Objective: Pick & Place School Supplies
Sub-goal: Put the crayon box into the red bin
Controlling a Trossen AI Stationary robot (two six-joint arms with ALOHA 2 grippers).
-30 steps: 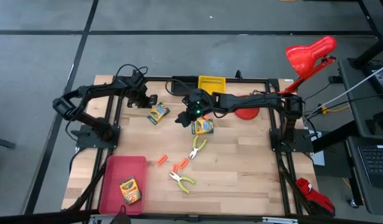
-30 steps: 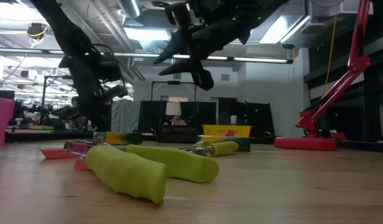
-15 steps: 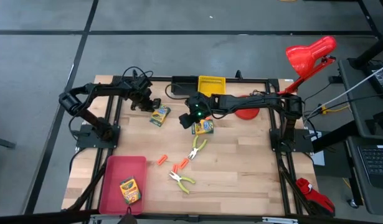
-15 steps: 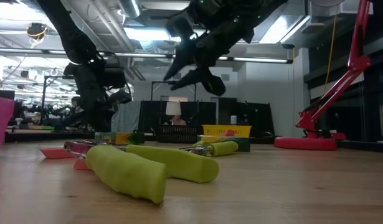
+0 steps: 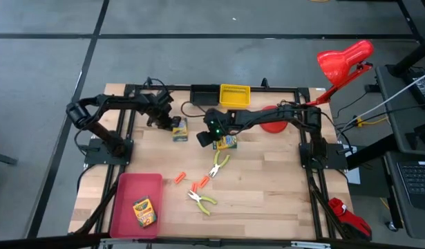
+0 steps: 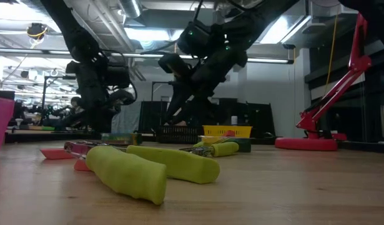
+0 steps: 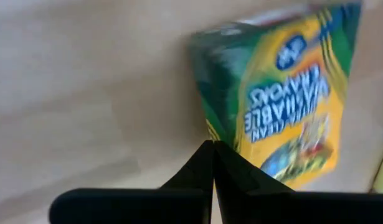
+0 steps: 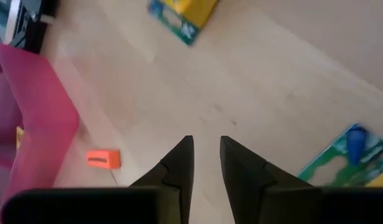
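A yellow-and-green crayon box (image 5: 180,128) lies at the table's far left, with my shut left gripper (image 5: 171,124) at its left side. A second crayon box (image 5: 227,142) lies near the middle. My right gripper (image 5: 207,138) points down just left of it, its fingers (image 8: 179,163) a little apart over bare wood, nothing between them. A third crayon box (image 5: 144,211) lies in the red tray (image 5: 126,190). Two lime-handled tools (image 5: 219,164) (image 5: 202,200) and orange pieces (image 5: 179,179) lie on the near half. My left gripper has its shut fingertips (image 7: 212,149) against the green side face (image 7: 217,93) of the crayon box, near one corner. They come slanting down from the table's left. The box lies on the table.
A black bin (image 5: 204,90) and a yellow bin (image 5: 234,93) stand at the far edge. A red lamp (image 5: 343,59) rises at the far right, with a red round base (image 5: 274,125) on the table. Bare wood lies at the near right.
My left gripper has gone toward the table's right and down against the crayon box, which has turned about and slid slightly right. My right gripper has sunk toward the table beside the middle crayon box, tipping further down, and its fingers have drawn closer together.
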